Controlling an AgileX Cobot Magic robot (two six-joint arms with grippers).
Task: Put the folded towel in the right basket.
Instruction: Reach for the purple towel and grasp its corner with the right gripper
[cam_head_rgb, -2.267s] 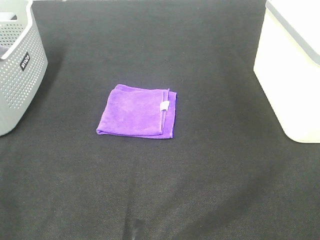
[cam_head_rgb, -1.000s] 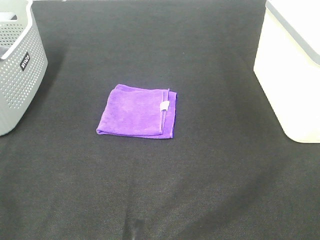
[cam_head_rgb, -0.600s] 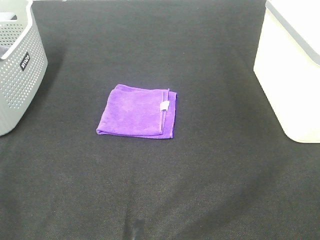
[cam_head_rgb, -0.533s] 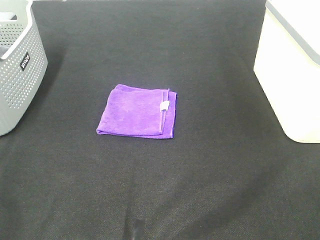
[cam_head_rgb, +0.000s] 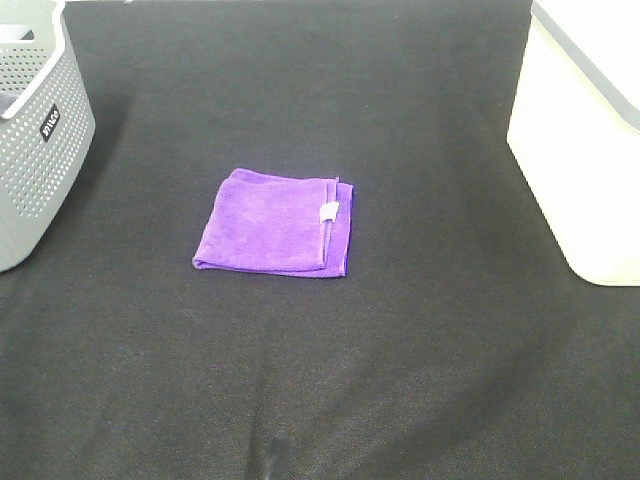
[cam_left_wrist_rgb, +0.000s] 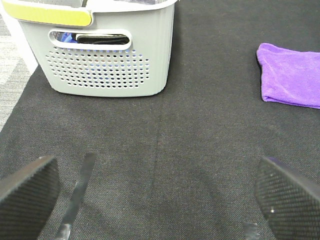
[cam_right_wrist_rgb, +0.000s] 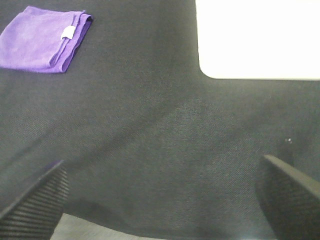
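Note:
A folded purple towel (cam_head_rgb: 274, 223) with a small white tag lies flat on the black cloth in the middle of the table. It also shows in the left wrist view (cam_left_wrist_rgb: 290, 75) and the right wrist view (cam_right_wrist_rgb: 45, 39). The white right basket (cam_head_rgb: 585, 130) stands at the right edge; its wall shows in the right wrist view (cam_right_wrist_rgb: 257, 37). My left gripper (cam_left_wrist_rgb: 155, 195) is open and empty, well short of the towel. My right gripper (cam_right_wrist_rgb: 160, 200) is open and empty, also away from the towel. Neither arm shows in the exterior high view.
A grey perforated basket (cam_head_rgb: 35, 120) stands at the left edge, with dark items inside it in the left wrist view (cam_left_wrist_rgb: 107, 47). The black cloth (cam_head_rgb: 400, 350) covers the table. Pale floor (cam_left_wrist_rgb: 12, 70) shows past its left side.

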